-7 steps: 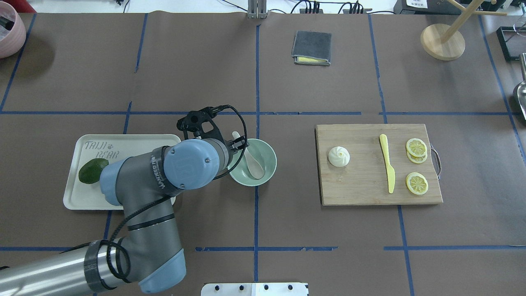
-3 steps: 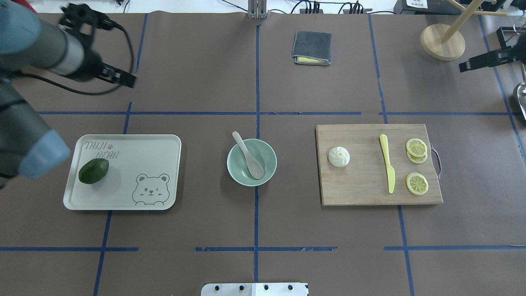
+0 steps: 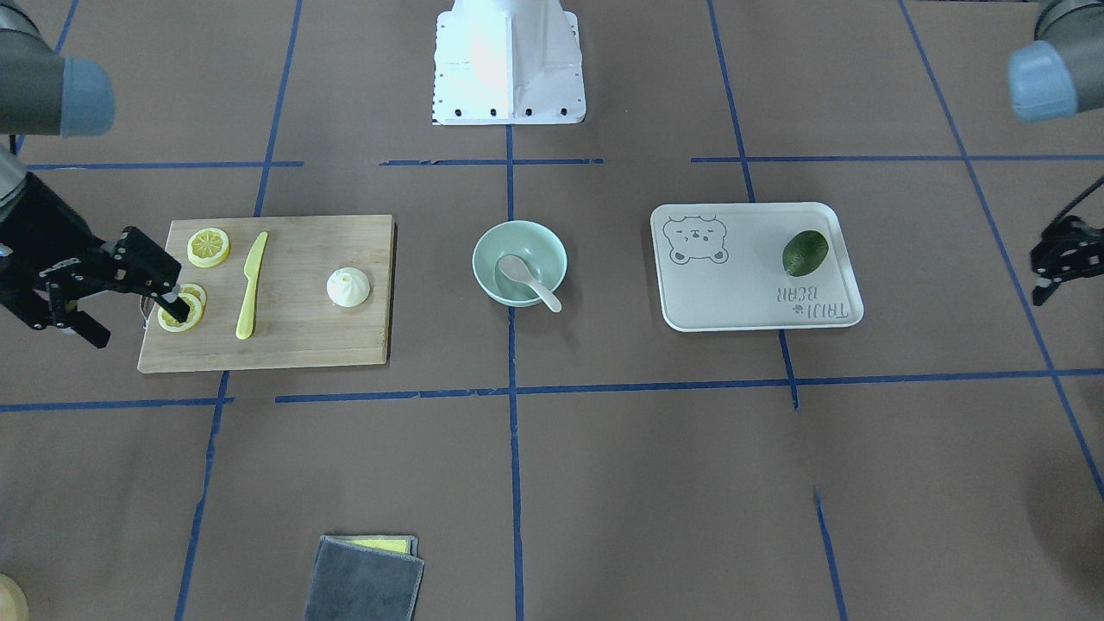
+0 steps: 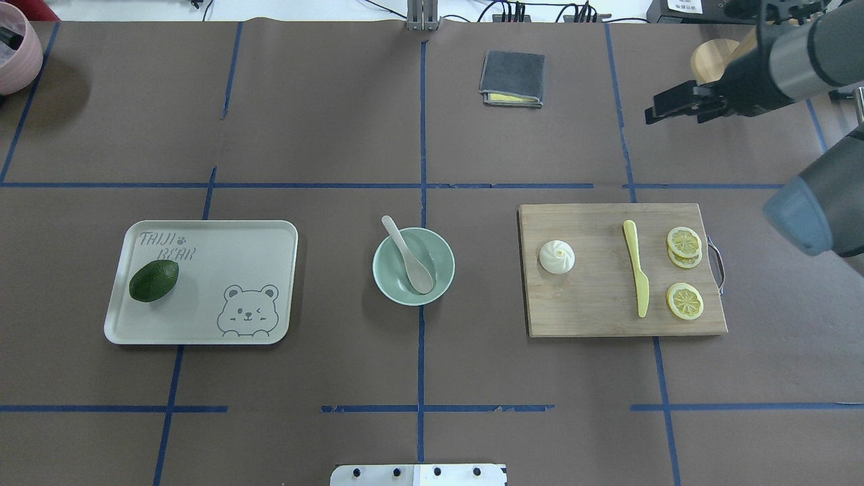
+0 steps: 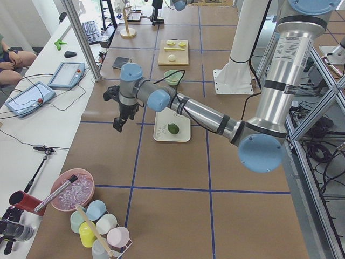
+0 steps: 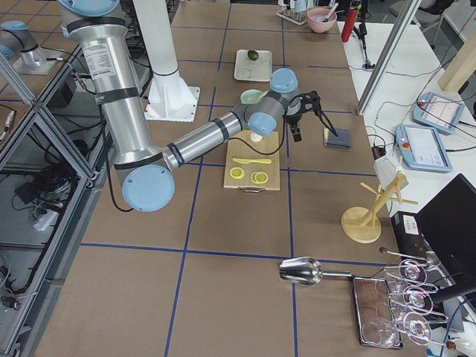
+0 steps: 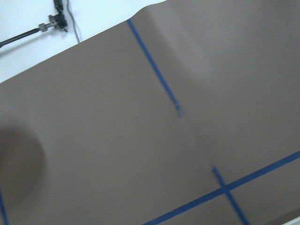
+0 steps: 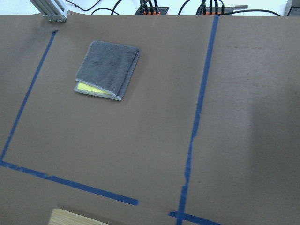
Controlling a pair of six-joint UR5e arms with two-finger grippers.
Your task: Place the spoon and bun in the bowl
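Note:
The white spoon lies in the mint-green bowl at the table's middle, with its handle over the far-left rim. Both also show in the front-facing view, the spoon inside the bowl. The white pleated bun sits on the left part of the wooden cutting board. My right gripper is open and empty, in the air beyond the board's far edge. In the front-facing view my right gripper shows at the left. My left gripper hangs open and empty off to the left, away from everything.
A yellow knife and lemon slices lie on the board. The white bear tray holds an avocado. A grey folded cloth lies at the back. A wooden stand and a pink bowl stand in the back corners.
My left arm has drawn back from the bowl and left the overhead view, with the spoon lying in the bowl. My right arm has come in from the right edge toward the board.

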